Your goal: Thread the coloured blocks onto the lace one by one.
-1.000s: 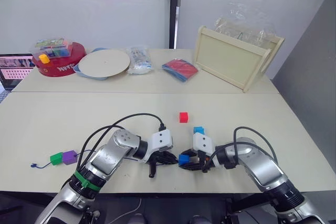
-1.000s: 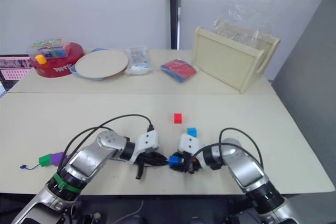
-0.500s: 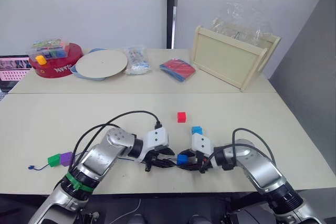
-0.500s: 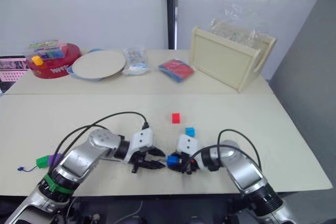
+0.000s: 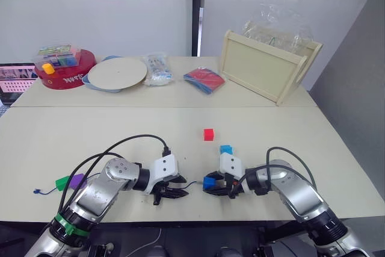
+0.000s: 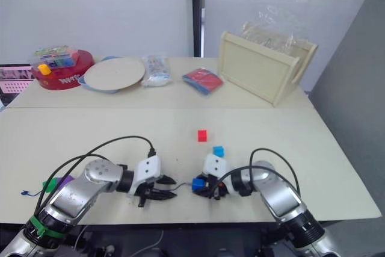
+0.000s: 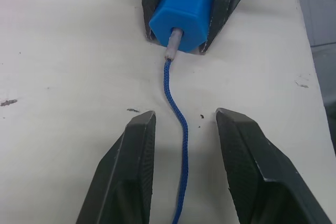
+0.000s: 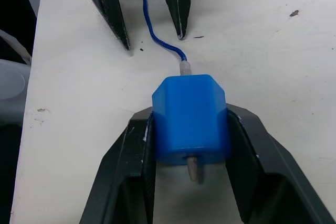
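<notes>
Two blocks, green (image 5: 62, 182) and purple (image 5: 77, 179), sit strung near the lace's (image 7: 177, 119) knotted end on the worktop (image 5: 90, 136). Right gripper (image 8: 190, 174) clamps the dark blue block (image 8: 190, 116), tip through. Left gripper (image 7: 184, 129) stands apart astride the lace. Red (image 5: 209, 134) and light blue (image 5: 226, 149) blocks remain.
</notes>
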Available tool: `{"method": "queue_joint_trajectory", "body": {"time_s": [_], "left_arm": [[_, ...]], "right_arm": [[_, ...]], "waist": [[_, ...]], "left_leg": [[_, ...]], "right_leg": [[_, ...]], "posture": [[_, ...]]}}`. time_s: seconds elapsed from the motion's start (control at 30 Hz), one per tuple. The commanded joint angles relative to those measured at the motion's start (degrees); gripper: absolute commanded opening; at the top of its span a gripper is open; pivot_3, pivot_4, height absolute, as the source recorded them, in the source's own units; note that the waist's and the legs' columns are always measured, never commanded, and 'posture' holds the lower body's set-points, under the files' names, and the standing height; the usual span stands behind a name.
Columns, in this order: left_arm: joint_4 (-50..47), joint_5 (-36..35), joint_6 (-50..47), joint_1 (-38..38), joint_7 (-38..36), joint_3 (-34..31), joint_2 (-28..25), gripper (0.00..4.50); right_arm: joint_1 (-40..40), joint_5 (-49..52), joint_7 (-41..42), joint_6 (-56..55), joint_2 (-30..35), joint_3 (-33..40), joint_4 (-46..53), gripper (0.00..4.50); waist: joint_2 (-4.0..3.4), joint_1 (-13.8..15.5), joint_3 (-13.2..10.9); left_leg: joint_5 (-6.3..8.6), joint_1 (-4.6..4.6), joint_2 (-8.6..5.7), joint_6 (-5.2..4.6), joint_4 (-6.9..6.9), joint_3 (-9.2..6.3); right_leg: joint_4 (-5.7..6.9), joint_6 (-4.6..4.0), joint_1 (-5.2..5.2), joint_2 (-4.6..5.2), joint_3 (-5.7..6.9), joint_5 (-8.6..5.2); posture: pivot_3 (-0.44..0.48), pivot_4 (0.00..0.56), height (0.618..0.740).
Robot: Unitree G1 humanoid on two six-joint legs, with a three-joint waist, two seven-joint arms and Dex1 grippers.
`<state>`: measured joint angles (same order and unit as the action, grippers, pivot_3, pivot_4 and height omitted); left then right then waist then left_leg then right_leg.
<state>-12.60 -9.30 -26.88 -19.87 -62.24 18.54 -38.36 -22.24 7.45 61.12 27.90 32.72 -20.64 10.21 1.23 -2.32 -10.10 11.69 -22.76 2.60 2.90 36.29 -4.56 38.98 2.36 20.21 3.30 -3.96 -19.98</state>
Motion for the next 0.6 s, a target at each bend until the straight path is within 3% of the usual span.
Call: {"method": "queue_joint_trajectory", "body": {"time_s": [0.03,0.1,0.4,0.6], "left_arm": [[1.49,0.64,1.06,0.92,0.39,1.59,1.12,0.46],[1.54,0.31,1.85,0.85,0.14,1.76,1.87,0.05],[2.64,-0.46,3.07,-2.88,-0.60,1.46,5.72,0.05],[3.79,0.09,4.57,-4.32,-2.69,2.81,5.53,0.05]], "right_arm": [[0.04,-1.04,-0.46,1.05,0.57,-1.12,-1.37,1.29],[0.07,-1.02,-0.42,1.08,0.76,-1.01,-1.27,1.29],[0.81,-0.97,-0.92,1.38,1.01,-0.89,-0.64,1.29],[0.73,-0.95,-1.35,1.48,0.72,-0.89,-0.53,1.29]], "waist": [[0.00,0.00,0.01],[0.00,-0.03,0.01],[0.00,0.05,0.00],[0.00,-0.05,0.00]], "left_leg": [[0.00,0.01,0.00,0.00,0.00,0.00],[0.00,0.00,0.00,0.00,0.00,0.00],[0.00,-0.04,-0.01,0.00,0.01,0.00],[0.00,-0.06,-0.01,0.00,-0.01,0.00]], "right_leg": [[0.00,0.00,0.00,0.00,0.00,0.00],[0.00,0.00,0.00,0.00,0.00,0.00],[0.00,0.00,0.02,0.00,0.00,0.00],[0.00,0.00,0.06,0.00,0.00,0.00]], "posture": [[0.000,0.150,0.740],[0.000,0.150,0.740],[0.000,0.150,0.740],[0.000,0.150,0.740]]}}
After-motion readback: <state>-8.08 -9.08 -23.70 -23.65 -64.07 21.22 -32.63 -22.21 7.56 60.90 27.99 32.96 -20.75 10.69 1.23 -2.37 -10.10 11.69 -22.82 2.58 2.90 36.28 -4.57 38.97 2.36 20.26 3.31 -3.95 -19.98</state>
